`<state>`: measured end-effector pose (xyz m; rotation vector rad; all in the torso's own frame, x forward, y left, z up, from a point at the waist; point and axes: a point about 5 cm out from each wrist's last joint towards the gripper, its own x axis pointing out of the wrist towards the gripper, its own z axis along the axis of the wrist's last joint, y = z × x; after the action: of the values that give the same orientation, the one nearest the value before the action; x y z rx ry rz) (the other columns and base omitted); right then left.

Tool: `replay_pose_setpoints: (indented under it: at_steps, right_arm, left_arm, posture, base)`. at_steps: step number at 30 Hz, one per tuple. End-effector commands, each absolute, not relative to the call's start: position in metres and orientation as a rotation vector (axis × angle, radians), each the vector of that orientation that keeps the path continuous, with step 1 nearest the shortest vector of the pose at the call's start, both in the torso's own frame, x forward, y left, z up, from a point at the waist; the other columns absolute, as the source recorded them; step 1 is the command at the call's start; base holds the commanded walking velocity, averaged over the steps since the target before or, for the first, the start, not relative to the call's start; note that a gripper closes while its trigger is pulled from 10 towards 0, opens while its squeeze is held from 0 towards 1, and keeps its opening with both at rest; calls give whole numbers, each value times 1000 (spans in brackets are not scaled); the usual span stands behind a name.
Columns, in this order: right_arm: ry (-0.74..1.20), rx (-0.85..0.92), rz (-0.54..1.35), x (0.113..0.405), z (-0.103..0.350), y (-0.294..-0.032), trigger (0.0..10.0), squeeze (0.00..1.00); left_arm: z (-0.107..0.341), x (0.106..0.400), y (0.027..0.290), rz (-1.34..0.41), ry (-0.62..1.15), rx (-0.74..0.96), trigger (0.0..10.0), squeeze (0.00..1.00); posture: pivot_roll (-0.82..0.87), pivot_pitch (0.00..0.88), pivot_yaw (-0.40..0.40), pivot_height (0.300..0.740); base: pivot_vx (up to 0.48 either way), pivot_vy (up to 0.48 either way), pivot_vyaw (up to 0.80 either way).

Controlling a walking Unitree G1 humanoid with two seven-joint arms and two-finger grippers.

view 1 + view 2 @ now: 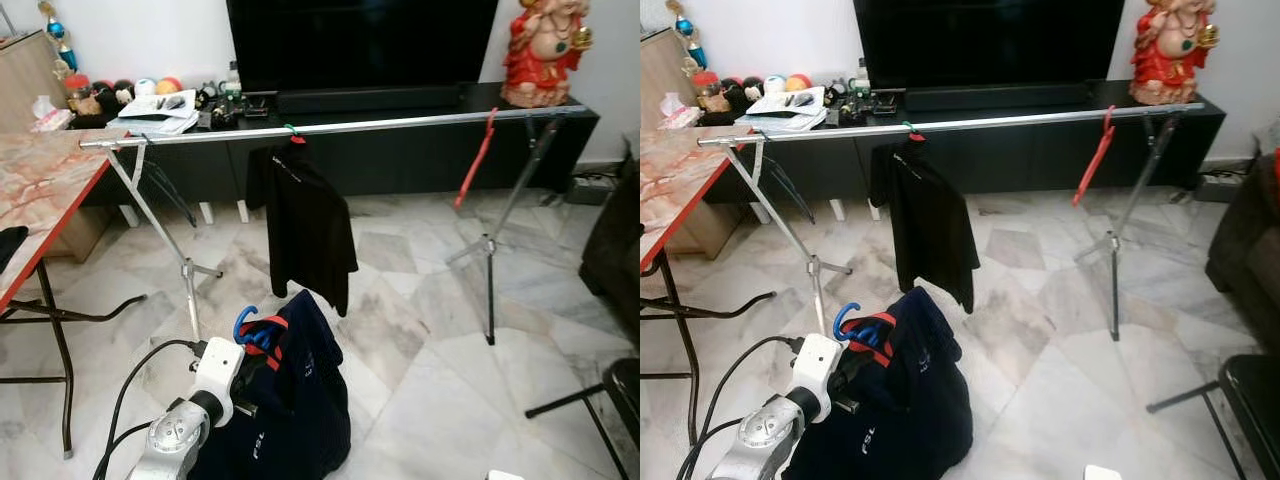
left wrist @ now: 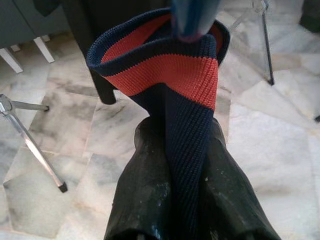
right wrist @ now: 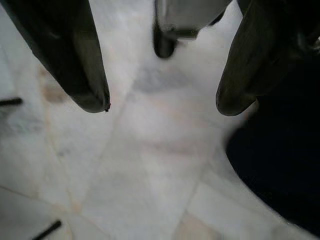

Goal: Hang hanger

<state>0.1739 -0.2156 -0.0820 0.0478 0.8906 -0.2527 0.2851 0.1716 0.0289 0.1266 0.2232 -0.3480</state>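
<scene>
A: Why is the navy shirt held so low?

B: The left gripper has its fingers pinched shut on the shirt's red-striped collar, just under the blue hanger, whose hook rises above them. The rail is well ahead and higher.

A: And the other arm?

B: The right gripper hangs with fingers spread, nothing between them, just floor; a spare for steadying, I'd judge
</scene>
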Motion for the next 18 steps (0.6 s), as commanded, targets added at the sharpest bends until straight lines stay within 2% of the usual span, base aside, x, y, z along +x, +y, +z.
replay_pose_setpoints:
  at_steps: [1,12,18]
  right_arm:
    - [921,40,-256,165,-86,-218,10000,0]
    - [936,18,-226,161,-88,-215,10000,0]
    - [948,5,-208,157,-90,-214,10000,0]
  left_arm:
    - [36,289,167,-356,187,112,10000,0]
    - [33,285,165,-355,201,107,10000,0]
    - [32,279,178,-299,199,88,10000,0]
  posture:
    - [2,22,63,740]
    - [-4,9,61,740]
    - [-12,0,61,740]
  base:
    - [341,0,0]
    - [342,0,0]
    - [344,0,0]
